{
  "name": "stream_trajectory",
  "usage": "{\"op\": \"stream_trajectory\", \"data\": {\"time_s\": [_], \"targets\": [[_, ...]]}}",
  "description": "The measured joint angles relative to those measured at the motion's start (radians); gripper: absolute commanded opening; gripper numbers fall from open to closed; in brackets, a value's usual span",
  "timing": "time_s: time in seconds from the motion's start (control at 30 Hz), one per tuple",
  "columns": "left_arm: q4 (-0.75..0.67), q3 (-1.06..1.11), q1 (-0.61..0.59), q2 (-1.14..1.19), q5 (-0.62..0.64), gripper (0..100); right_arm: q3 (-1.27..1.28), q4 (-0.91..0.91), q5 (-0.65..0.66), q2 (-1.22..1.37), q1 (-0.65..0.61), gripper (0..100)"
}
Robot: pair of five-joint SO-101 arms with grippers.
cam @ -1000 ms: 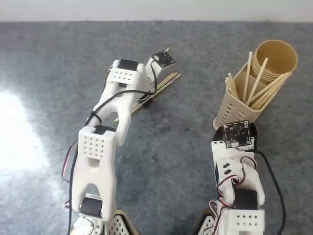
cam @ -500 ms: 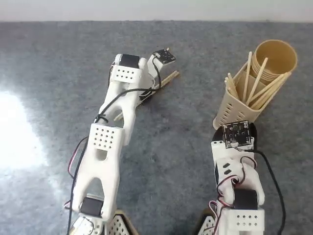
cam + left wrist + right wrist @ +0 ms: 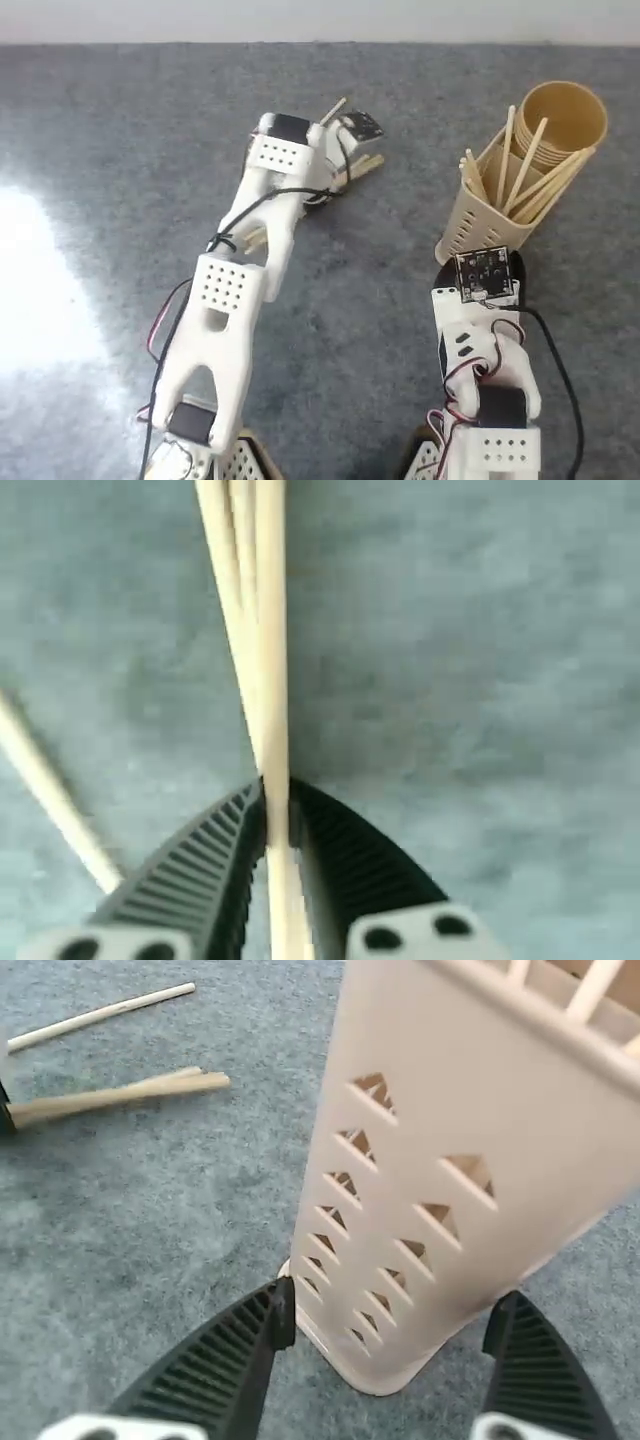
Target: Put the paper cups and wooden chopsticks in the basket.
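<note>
My left gripper (image 3: 277, 815) is shut on a bundle of wooden chopsticks (image 3: 262, 630), whose tips stick out past the left arm's wrist (image 3: 290, 160) in the high view as chopsticks (image 3: 366, 166). One loose chopstick (image 3: 52, 792) lies on the grey mat beside them; it also lies farther off in the right wrist view as a chopstick (image 3: 100, 1015). The beige basket (image 3: 485, 225) stands at the right, with a stack of paper cups (image 3: 566, 116) and several chopsticks inside. My right gripper (image 3: 385, 1345) is open, its fingers either side of the basket's (image 3: 450, 1160) lower corner.
The grey mat (image 3: 120, 130) covers the table, with open room at the left and between the two arms. A bright glare patch lies at the mat's left edge. The right arm (image 3: 490, 360) stands directly in front of the basket.
The left arm has swung to the right, toward the basket, carrying the bundle of chopsticks with it. The right arm and basket have kept still.
</note>
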Motion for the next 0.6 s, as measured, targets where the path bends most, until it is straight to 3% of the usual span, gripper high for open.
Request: {"op": "stream_trajectory", "data": {"time_s": [0.2, 0.6], "targets": [[0.000, 0.141, 0.058, -0.187, -0.005, 1, 0.000, 0.000, 0.000, 0.000, 0.000, 30.3], [0.000, 0.334, 0.003, -0.482, 0.029, 1, 0.000, 0.000, 0.000, 0.000, 0.000, 30.3]]}}
